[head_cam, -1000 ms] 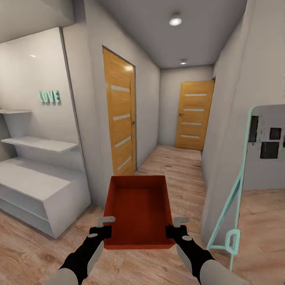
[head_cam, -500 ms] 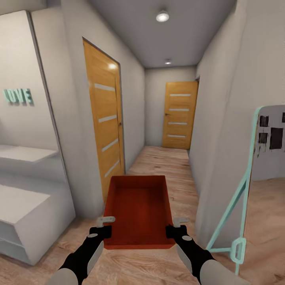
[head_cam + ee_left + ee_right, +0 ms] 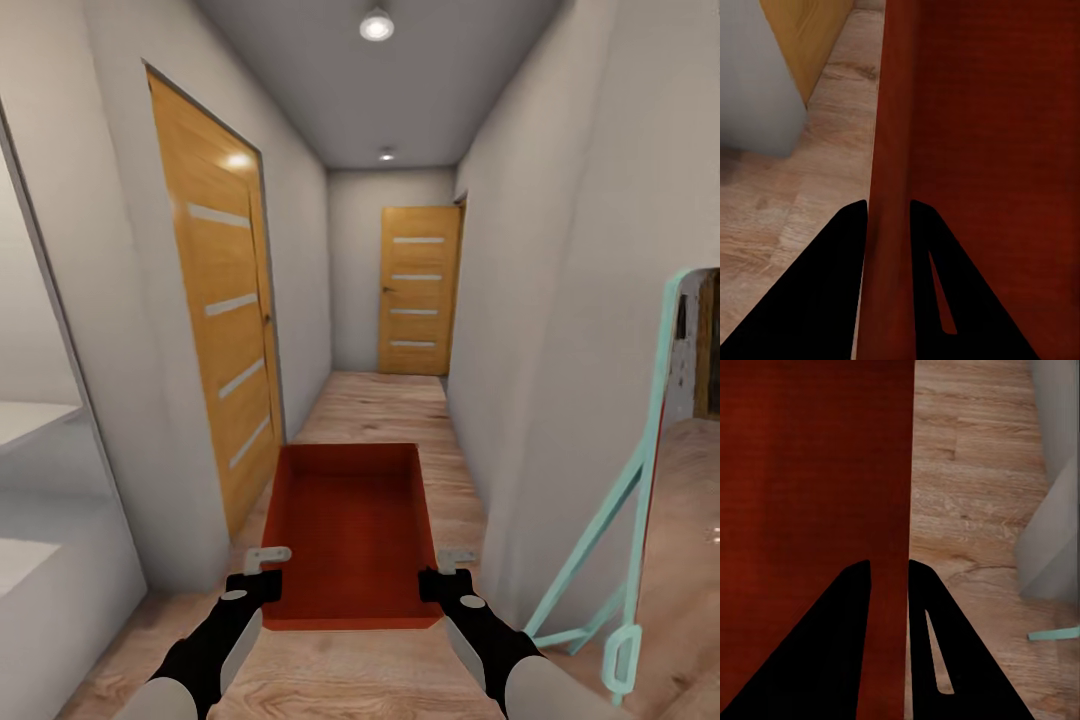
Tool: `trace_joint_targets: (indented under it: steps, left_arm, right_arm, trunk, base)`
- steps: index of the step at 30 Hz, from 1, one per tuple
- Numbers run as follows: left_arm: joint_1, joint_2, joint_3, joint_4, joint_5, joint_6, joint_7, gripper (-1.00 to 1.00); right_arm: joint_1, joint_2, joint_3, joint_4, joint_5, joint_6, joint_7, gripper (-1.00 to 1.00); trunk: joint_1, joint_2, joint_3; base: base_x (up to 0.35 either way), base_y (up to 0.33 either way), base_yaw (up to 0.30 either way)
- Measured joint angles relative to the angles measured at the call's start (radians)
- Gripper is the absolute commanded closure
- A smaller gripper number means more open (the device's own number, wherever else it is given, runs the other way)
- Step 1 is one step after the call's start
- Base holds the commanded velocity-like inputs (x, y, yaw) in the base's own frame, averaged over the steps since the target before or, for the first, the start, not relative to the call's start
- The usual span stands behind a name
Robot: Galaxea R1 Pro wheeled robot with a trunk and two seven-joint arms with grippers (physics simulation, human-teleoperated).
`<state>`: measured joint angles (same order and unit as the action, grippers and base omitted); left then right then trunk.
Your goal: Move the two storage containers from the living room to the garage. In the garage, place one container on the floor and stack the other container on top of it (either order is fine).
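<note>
So I'm rolling down a narrow hallway with one storage container (image 3: 350, 530) carried out front, open top up, above the light wood-plank floor (image 3: 400, 420). The left gripper (image 3: 262, 572) is pinched onto its left wall, one finger inside and one outside; the right gripper (image 3: 447, 572) does the same on the right wall. Both jaws are narrow, clamped on plastic.

Around me: an orange wooden door (image 3: 222, 330) with pale slats close on the left, another door like it (image 3: 418, 290) at the corridor's far end, pale walls tight on both sides. A teal-framed standing mirror (image 3: 640, 480) leans by the right corner. Two ceiling lights (image 3: 376, 24) overhead. No readable writing anywhere.
</note>
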<state>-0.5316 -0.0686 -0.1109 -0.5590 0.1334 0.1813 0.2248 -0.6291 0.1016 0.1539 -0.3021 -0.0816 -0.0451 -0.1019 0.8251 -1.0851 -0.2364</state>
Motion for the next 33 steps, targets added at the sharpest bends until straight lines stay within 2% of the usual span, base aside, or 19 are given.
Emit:
trace_joint_targets:
  steps: [8,23,33]
  left_arm:
    - [0.0,-0.002,0.003,0.0,-0.003,0.0,0.0,1.0]
    - [0.0,-0.003,0.005,0.005,-0.002,-0.004,0.0,1.0]
    - [0.0,-0.003,0.005,0.005,-0.002,-0.004,0.0,1.0]
  right_arm:
    - [0.0,-0.001,0.001,0.0,-0.001,0.0,0.001,1.0]
    - [0.0,-0.001,0.002,0.001,0.0,0.0,0.0,1.0]
    - [0.0,-0.001,0.002,0.001,0.0,0.0,0.0,1.0]
  trunk:
    - [0.0,0.0,0.0]
    - [0.0,0.0,0.0]
    - [0.0,0.0,0.0]
  base:
    - [0.301,0.218,-0.217]
    - [0.319,0.099,-0.006]
    - [0.324,0.014,0.0]
